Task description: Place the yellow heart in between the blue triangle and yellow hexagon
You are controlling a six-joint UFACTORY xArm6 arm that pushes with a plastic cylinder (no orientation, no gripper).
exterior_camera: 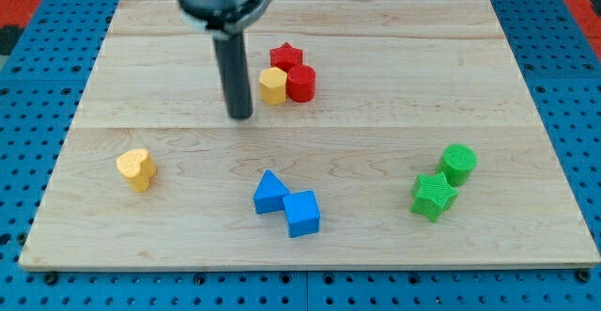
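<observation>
- A pale wooden surface lies on a blue pegboard; the blocks sit in loose groups.
- I carry no hand, only a rod, so nothing is grasped; my tip is moving just left of the yellow hexagon.
- The yellow heart sits alone, near left, well apart from my tip.
- The blue triangle touches a blue cube near centre; the gap up to the hexagon looks open, I judge.
- A red star and red cylinder crowd the hexagon.
</observation>
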